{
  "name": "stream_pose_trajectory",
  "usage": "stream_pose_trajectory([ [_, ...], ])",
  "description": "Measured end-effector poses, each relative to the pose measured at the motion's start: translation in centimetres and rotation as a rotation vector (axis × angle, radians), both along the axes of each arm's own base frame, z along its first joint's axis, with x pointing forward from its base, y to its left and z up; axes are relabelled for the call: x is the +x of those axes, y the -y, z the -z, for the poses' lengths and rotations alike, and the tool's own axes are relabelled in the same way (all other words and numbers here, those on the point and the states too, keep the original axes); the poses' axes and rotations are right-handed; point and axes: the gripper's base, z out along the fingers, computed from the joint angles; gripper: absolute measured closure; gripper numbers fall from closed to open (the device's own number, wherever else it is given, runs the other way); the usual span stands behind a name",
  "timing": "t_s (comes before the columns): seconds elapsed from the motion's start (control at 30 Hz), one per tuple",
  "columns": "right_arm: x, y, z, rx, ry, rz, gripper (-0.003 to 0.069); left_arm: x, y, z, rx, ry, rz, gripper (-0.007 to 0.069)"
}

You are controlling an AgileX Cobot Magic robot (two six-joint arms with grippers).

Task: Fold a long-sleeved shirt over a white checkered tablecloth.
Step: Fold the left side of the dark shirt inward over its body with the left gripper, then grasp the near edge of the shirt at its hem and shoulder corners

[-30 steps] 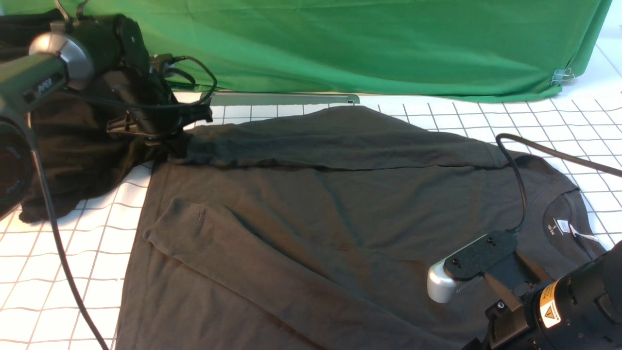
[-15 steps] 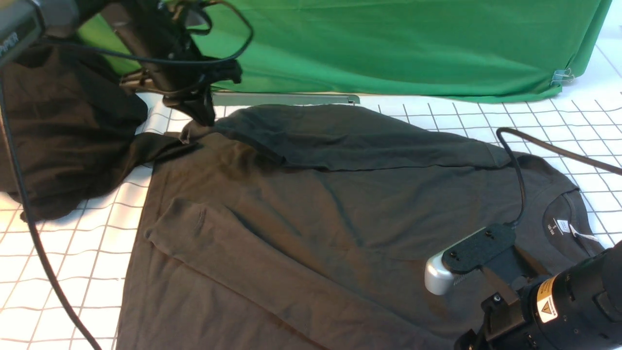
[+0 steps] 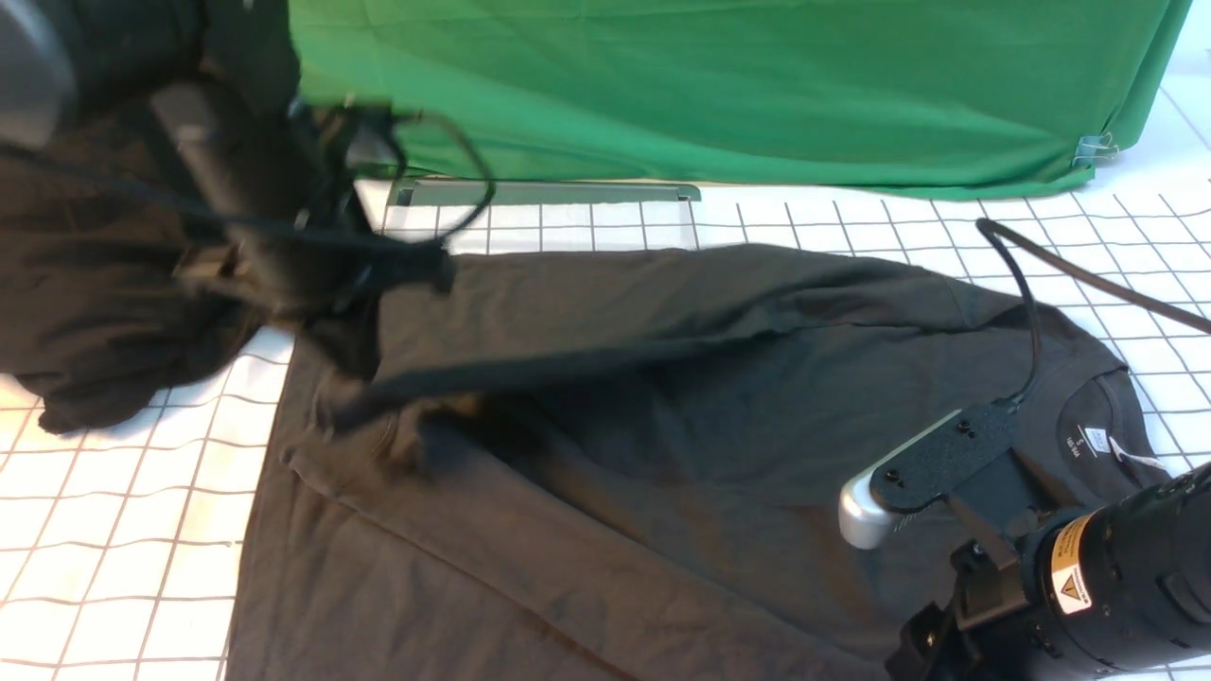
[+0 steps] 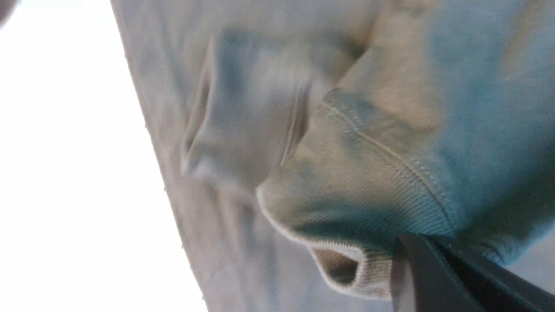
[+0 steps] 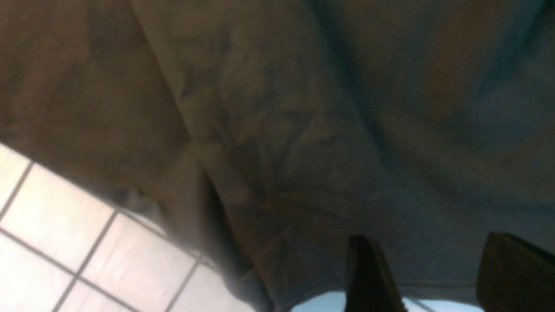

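The dark long-sleeved shirt (image 3: 662,454) lies flat on the white checkered tablecloth (image 3: 114,530), its collar and white neck label (image 3: 1097,440) at the right. My left gripper (image 3: 355,350) is blurred in the front view and shut on the ribbed cuff (image 4: 347,242) of the far sleeve. That sleeve (image 3: 615,355) stretches taut above the shirt's body. In the left wrist view the left gripper (image 4: 416,260) pinches the cuff's edge. My right gripper (image 5: 429,247) hovers open just above the shirt's fabric by its near shoulder, holding nothing. The other sleeve (image 3: 445,492) lies folded across the body.
A blacker shapeless heap of cloth (image 3: 95,312) sits at the left behind my left arm. Green cloth (image 3: 719,85) hangs along the back, with a metal bar (image 3: 549,193) at its foot. A black cable (image 3: 1088,274) crosses the shirt's shoulder to the right wrist camera (image 3: 937,473).
My left gripper lifted the far sleeve's cuff, then carried it down toward the near side over the shirt's body, pulling the sleeve taut. The right arm barely shifted.
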Motion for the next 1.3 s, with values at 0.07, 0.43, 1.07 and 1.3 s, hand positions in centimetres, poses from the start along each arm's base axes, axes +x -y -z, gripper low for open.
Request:
stream_pose_trajectory([
  [0.07, 0.1, 0.0, 0.0, 0.006, 0.006, 0.001, 0.0322, -0.4, -0.2, 0.7, 0.019, -0.016, 0.002, 0.0630],
  [0.43, 4.7, 3.8, -3.8, 0.012, 0.101, 0.226, 0.0322, -2.5, -0.3, 4.2, 0.075, -0.128, 0.028, 0.0630],
  [1.07, 5.5, 5.6, -4.6, -0.006, 0.082, 0.289, 0.0322, -4.6, -0.9, 6.0, 0.120, -0.236, 0.065, 0.0200],
  [1.3, 5.5, 5.6, -4.6, -0.006, 0.082, 0.286, 0.0322, -5.0, -1.2, 5.1, 0.135, -0.203, 0.049, 0.0138],
])
